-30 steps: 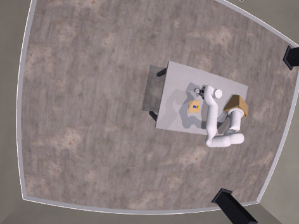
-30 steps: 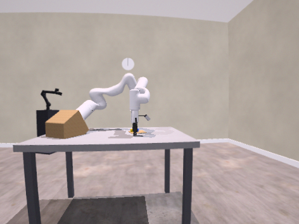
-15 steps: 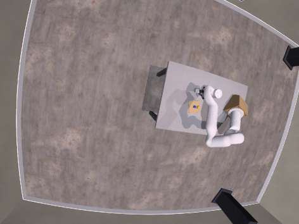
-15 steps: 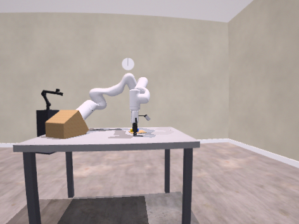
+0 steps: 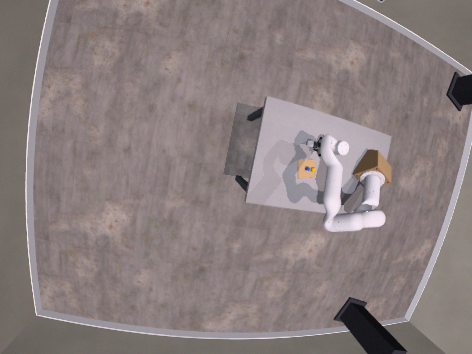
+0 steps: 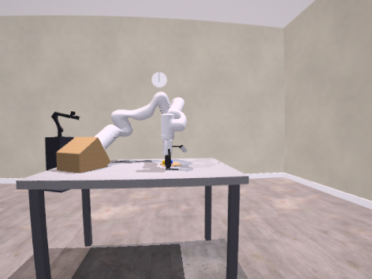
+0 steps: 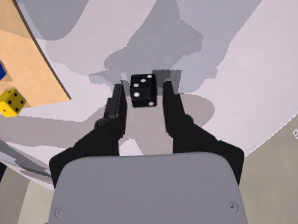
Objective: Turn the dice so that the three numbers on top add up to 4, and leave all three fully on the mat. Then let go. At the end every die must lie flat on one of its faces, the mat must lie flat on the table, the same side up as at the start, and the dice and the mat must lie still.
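In the wrist view a black die lies on the grey table, off the mat, with white pips facing the camera. My gripper stands low over it with one finger on each side. The fingers are partly open, and a thin gap shows on both sides of the die. The tan mat is at the left edge, with a yellow die and a blue die on it. From above, the mat lies just beside the gripper.
A brown wedge-shaped box stands on the table by the arm's base. The table edge runs close past the gripper at the lower right of the wrist view. Black camera stands are on the floor around the table.
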`<act>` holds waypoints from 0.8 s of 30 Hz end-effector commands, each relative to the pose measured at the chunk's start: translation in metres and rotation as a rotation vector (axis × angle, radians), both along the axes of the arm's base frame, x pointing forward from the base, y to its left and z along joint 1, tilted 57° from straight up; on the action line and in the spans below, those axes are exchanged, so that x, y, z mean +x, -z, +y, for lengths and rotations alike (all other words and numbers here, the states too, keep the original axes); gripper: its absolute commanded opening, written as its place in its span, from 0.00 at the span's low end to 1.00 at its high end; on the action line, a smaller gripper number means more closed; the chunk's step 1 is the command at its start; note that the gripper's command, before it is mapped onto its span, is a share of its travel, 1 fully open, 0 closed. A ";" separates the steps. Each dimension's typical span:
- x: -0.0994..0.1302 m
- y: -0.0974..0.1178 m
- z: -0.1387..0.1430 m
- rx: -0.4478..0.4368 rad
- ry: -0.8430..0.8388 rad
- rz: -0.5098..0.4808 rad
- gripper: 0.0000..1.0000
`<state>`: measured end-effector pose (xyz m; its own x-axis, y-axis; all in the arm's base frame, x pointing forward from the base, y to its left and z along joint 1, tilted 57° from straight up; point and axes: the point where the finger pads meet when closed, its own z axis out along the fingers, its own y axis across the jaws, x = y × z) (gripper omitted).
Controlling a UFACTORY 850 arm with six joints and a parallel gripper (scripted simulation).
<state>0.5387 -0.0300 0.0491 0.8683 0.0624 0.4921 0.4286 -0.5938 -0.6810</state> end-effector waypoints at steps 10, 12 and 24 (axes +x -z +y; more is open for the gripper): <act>0.004 0.007 0.011 -0.001 0.001 -0.001 0.42; 0.004 0.008 0.011 -0.001 0.001 -0.001 0.42; 0.004 0.008 0.011 -0.001 0.001 -0.001 0.42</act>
<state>0.5425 -0.0183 0.0412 0.8682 0.0623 0.4923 0.4287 -0.5939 -0.6808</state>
